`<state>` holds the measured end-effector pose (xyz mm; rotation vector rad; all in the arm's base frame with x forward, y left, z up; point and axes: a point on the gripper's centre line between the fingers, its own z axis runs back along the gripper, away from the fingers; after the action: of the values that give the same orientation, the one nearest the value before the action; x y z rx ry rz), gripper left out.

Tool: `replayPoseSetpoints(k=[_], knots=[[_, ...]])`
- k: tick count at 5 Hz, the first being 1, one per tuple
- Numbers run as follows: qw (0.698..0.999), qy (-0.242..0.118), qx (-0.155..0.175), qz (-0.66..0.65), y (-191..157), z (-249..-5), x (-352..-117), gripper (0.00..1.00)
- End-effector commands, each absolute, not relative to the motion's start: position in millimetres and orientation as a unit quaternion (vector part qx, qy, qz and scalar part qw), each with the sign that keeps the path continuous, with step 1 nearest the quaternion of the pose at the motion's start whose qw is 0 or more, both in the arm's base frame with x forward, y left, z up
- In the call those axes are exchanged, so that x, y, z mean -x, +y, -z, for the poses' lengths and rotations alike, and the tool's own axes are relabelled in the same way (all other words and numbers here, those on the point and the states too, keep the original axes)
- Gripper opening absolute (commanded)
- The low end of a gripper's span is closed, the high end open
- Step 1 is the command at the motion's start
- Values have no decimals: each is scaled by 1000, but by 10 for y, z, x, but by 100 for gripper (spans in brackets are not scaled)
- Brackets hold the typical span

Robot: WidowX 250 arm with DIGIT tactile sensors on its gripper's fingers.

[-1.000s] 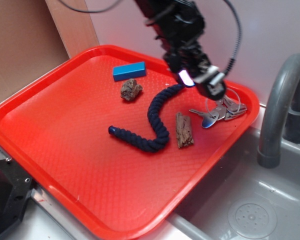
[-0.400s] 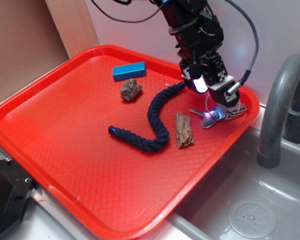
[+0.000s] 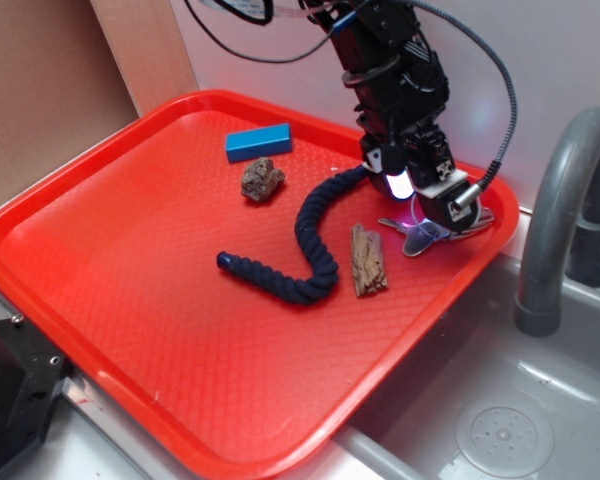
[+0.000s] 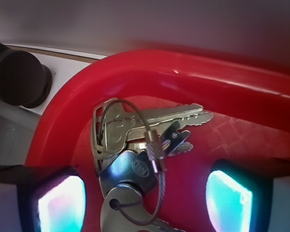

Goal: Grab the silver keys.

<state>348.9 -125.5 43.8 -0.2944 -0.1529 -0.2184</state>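
Gripper (image 3: pixel 432 212) spread wide over the silver keys (image 4: pixel 140 140); wood chunk (image 3: pixel 368 260) and rope (image 3: pixel 315 235) just beside them.

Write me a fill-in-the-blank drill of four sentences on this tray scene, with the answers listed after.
1. The silver keys lie near the tray's ____ corner, the one beside the faucet.
2. In the wrist view, the gripper has its two lit fingers on either side of the ____.
3. The keys hang on a thin wire ____.
4. The wood chunk lies between the keys and the dark blue ____.

Answers: right; keys; ring; rope
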Motion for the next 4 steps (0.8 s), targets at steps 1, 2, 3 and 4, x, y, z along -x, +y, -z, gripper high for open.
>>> replayPoseSetpoints(k=[1,2,3,4], knots=[[974,-111,159,117,-1526,-673,-3614,0],[973,-112,164,117,-1540,-651,-3596,0],[974,-112,155,120,-1611,-545,-3570,0],[976,-110,146,117,-1644,-535,-3588,0]])
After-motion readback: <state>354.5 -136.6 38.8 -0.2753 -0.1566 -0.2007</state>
